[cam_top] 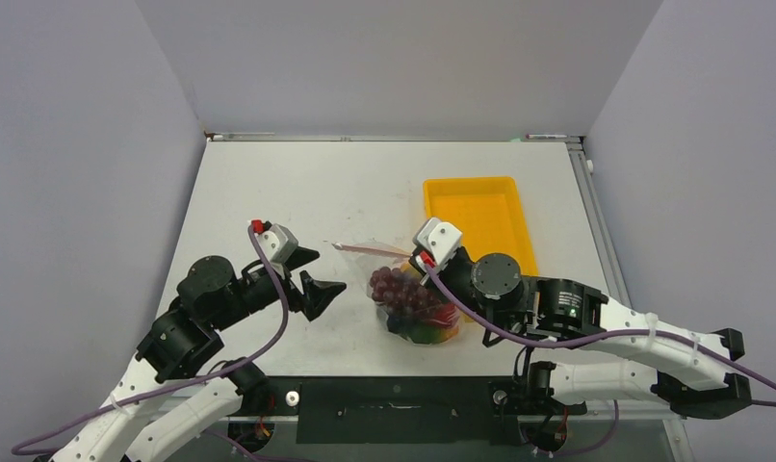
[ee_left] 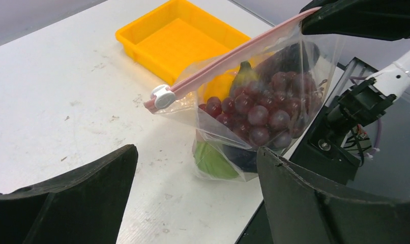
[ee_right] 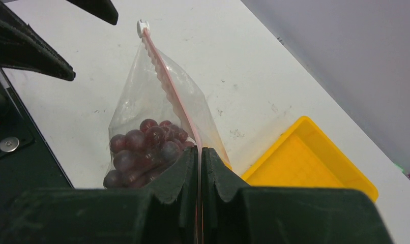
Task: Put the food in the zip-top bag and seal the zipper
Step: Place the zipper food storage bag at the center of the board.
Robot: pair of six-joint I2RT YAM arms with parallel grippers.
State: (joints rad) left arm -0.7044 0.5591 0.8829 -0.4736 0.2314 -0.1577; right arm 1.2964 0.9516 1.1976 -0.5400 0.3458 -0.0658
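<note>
The zip-top bag (cam_top: 408,294) hangs above the table, held up by its top edge. It holds the food: a dark red grape bunch (ee_left: 264,109), a green piece (ee_left: 213,160) and red and orange pieces (cam_top: 440,327). The pink zipper (ee_left: 228,58) runs along its mouth, with a white slider (ee_left: 163,96) at the free end. My right gripper (ee_right: 199,152) is shut on the zipper's other end (ee_right: 167,76). It also shows in the top view (cam_top: 425,262). My left gripper (cam_top: 319,272) is open and empty, just left of the bag and apart from it.
An empty yellow tray (cam_top: 476,202) sits behind the bag toward the back right, also in the left wrist view (ee_left: 177,40) and the right wrist view (ee_right: 315,168). The black base rail (cam_top: 394,409) runs along the near table edge below the bag.
</note>
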